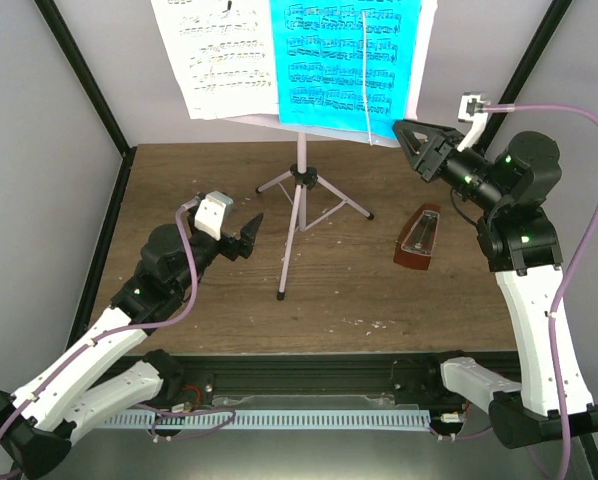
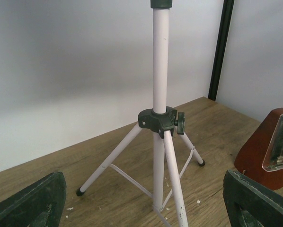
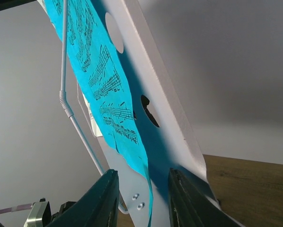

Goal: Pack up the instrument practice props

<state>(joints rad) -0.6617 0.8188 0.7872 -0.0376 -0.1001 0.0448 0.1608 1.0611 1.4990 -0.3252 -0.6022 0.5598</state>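
The pale pink music stand stands on its tripod mid-table. Its desk holds a white sheet and a cyan sheet, with a thin white retaining arm across the cyan one. The brown metronome sits right of the tripod. My left gripper is open and empty, raised, just left of the pole; its fingers frame the tripod legs. My right gripper is closing at the desk's lower right corner. In the right wrist view its jaws straddle the cyan sheet's lower edge and the desk without pinching.
Grey walls and black frame posts close in the wooden table on the left, back and right. A black rail runs along the near edge between the arm bases. The metronome shows at the right in the left wrist view.
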